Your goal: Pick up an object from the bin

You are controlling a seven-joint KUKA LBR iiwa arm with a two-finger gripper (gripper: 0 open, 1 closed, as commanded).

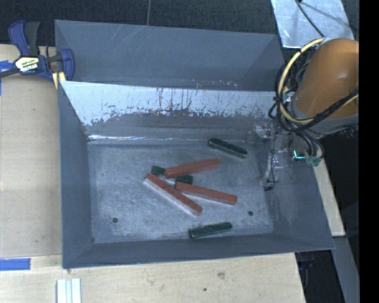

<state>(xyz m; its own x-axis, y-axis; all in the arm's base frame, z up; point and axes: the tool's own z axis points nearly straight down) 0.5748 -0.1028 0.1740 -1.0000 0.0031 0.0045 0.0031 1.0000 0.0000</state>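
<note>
Grey metal bin point(74, 188), sloped walls, flat floor, seven-ish loose sticks at most; counted below.

Nearest the front wall: dark green stick point(210, 230), lying nearly parallel to that wall, alone, apart from the rest.

Mid floor, a small heap: pale red-brown bar point(172, 194) running diagonally, its middle near the left end of a darker red-brown bar point(206, 195). Above them a third red-brown bar point(191, 168), tilted up to the right. Dark green pieces point(158, 170) poke out at the heap's left and middle; cannot tell if they are one stick under the bars or two short bits.

Farther back, near the rear wall's foot: another dark green stick point(227, 147), on its own, slanting down to the right.

Gripper point(270, 180) hangs at the right side of the floor, close by the right wall, pointing down over bare metal. Nothing seen in it. Cannot tell whether it is open or closed; too thin and dark against the wall. Nearest things are the right end of the darker red-brown bar and the rear dark green stick, both apart from it.

Open room: roughly the left third of the floor is bare, also the front right corner.

Orange cover point(325, 74) and cables point(284, 103) on the wrist sit over the bin's right rim, hiding part of it; the arm is cut off at the right.
</note>
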